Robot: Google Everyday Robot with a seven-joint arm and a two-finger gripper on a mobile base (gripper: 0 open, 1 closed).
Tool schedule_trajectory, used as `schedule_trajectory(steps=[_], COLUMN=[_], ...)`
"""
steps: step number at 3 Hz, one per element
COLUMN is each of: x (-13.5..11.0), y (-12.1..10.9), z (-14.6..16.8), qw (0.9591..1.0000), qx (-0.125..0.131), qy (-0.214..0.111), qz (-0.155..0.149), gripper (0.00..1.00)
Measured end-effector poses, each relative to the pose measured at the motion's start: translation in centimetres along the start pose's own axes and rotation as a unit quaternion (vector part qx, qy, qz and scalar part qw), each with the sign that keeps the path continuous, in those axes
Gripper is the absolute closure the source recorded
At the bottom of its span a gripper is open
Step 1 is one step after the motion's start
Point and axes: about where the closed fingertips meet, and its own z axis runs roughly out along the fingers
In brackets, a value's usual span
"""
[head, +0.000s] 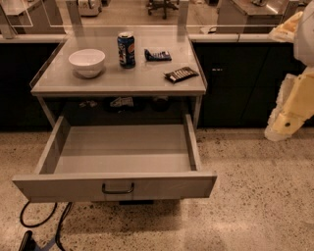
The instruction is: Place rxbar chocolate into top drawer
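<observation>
Wide open below the tabletop's front edge, the top drawer (167,185) stands with nothing in it. The rxbar chocolate (181,74) lies near the tabletop's right edge. The gripper (288,121) hangs well beyond that edge, fully open.

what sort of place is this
Probably an office kitchenette: a counter with bowl, soda can and rxbar chocolate, top drawer open, an office chair behind. The gripper is partly in view, far right.
</observation>
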Motion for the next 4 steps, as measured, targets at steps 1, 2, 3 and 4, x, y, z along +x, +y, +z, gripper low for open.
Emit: schedule_trajectory(steps=[1,2,3,4], x=[0.0,-1.1,-3.9,-7.5], y=[0.0,-0.3,-2.7,-6.9], z=[0.0,-1.1,-1.6,0.0], qw=[1.0,0.9996,0.9967,0.9884], qx=[0.0,0.024,0.035,0.01], qy=[0.0,-0.008,-0.061,-0.139], qz=[0.0,-0.012,-0.042,-0.061], gripper=[0.0,0.0,0.0,0.0])
